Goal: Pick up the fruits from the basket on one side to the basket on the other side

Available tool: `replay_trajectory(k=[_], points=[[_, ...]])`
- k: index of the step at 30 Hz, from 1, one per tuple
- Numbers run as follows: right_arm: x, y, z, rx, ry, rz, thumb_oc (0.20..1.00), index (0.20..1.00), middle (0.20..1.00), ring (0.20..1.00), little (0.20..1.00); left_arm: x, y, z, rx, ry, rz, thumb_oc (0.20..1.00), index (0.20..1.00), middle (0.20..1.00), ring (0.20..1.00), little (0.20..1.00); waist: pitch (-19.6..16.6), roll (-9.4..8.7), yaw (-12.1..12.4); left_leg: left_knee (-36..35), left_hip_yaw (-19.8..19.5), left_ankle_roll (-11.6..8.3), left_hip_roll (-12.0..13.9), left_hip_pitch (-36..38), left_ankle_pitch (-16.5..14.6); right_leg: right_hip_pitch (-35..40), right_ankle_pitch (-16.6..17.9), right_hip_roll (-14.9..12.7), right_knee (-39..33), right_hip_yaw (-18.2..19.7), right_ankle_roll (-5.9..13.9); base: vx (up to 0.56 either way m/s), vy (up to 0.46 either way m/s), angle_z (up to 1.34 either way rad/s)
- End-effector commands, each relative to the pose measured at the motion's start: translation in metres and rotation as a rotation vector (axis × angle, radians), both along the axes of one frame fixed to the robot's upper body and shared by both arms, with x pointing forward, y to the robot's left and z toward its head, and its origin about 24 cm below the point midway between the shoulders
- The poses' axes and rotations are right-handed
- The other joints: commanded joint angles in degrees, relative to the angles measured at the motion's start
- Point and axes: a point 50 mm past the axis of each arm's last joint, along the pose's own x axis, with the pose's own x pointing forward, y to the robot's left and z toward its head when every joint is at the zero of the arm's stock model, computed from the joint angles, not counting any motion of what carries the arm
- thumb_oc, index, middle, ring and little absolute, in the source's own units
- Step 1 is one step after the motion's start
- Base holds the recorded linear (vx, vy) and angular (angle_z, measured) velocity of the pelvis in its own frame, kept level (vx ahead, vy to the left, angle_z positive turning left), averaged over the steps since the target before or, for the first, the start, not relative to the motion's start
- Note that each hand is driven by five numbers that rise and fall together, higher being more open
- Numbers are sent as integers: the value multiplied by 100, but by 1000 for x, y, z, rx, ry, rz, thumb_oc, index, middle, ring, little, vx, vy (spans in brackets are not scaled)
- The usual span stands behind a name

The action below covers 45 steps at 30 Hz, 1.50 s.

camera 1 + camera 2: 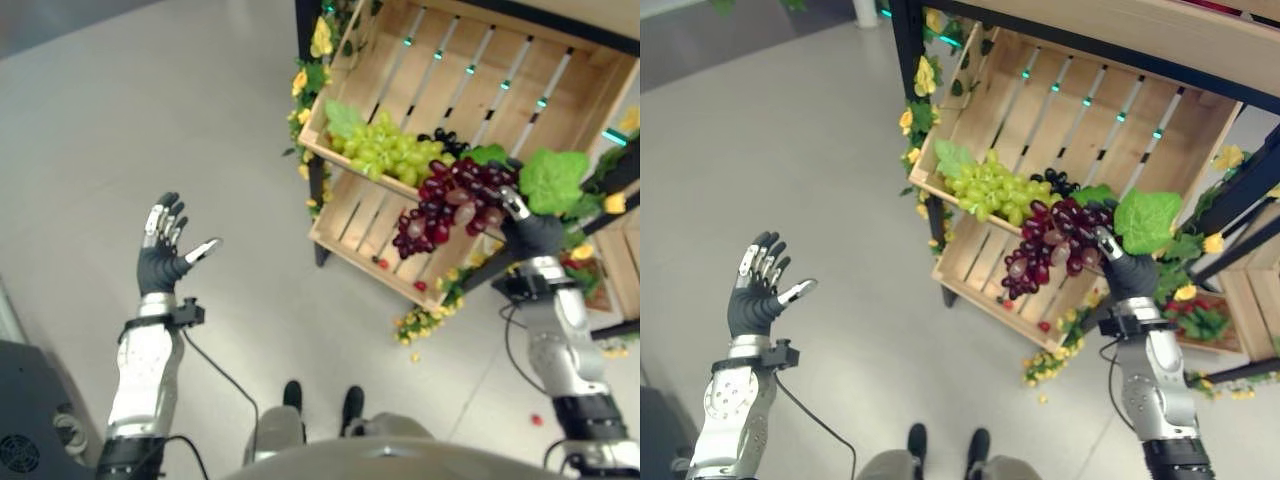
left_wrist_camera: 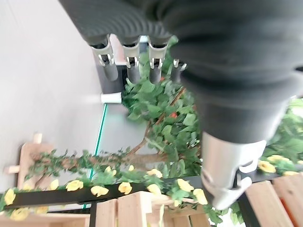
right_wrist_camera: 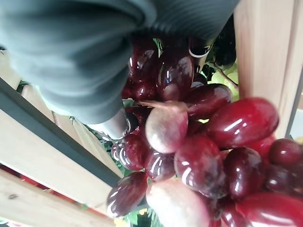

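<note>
the right hand (image 1: 528, 232) has its fingers curled round a bunch of red grapes (image 1: 447, 203), holding it in the air in front of the upper wooden crate (image 1: 520, 85), with its tip hanging before the lower crate (image 1: 352, 232). green grapes (image 1: 388, 152) lie in the upper crate. the left hand (image 1: 163, 248) hovers over the floor with spread fingers, holding nothing.

Pale grey floor (image 1: 200, 120) spreads from nine to six o'clock; a black-framed stand (image 1: 303, 40) trimmed with yellow flowers (image 1: 321, 38) rises at one o'clock.
</note>
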Motion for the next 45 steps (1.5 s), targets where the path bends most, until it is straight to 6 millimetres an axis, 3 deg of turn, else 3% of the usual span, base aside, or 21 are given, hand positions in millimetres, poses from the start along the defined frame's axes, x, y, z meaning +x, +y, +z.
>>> replay_trajectory(k=[1,5,11,20,26,35,36,37,45], points=[[12,1,43,-20,-194,-35,200,200,200,200,200,-6,7,15,80,-54,-8,1000,1000,1000,1000,1000,-277,-143,144,359,72,7,-125,27,-547,188,-490,-458,257,41,748,76,18,8],[20,3,49,-46,-200,-46,200,200,200,200,200,-6,5,13,78,-38,-27,1000,1000,1000,1000,1000,-268,-147,194,311,73,19,-129,66,-555,215,-504,-472,233,17,761,60,2,7],[48,7,76,-100,-230,-89,200,200,200,200,200,-5,-2,7,74,1,-81,1000,1000,1000,1000,1000,-271,-181,344,215,-7,7,-130,79,-532,268,-468,-437,39,-57,781,43,-21,5],[81,0,153,-117,-354,-207,200,200,200,200,200,-4,-6,2,58,47,-128,1000,1000,1000,1000,1000,-293,-217,489,26,-101,-12,-136,127,-453,316,-438,-417,-47,-157,795,12,4,6],[93,-5,182,-133,-367,-271,200,200,200,200,200,-5,-5,0,50,62,-126,1000,1000,1000,1000,1000,-302,-237,517,2,-105,-11,-131,178,-460,349,-436,-411,-52,-174,802,5,3,1],[106,-13,202,-190,-326,-394,200,200,200,200,200,-4,-4,-1,54,76,-118,1000,1000,1000,1000,1000,-298,-267,537,25,-129,-18,-139,193,-489,372,-442,-401,-49,-201,813,13,8,4],[107,-12,201,-205,-320,-388,376,376,376,376,376,-4,-3,-2,52,78,-117,1000,1000,1000,1000,1000,-292,-267,527,22,-126,-18,-137,190,-486,366,-441,-399,-44,-195,813,0,0,0],[107,-10,201,-222,-320,-392,1000,1000,1000,1000,1000,-4,-4,-2,50,79,-115,1000,1000,1000,1000,1000,-288,-264,515,16,-125,-19,-136,191,-484,361,-442,-399,-39,-193,812,0,0,0],[103,-10,192,-257,-323,-423,1000,1000,1000,1000,1000,-5,-4,-3,47,78,-101,1000,1000,1000,1000,1000,-290,-254,494,-14,-138,-9,-139,224,-496,384,-448,-408,-52,-218,818,0,0,0]])
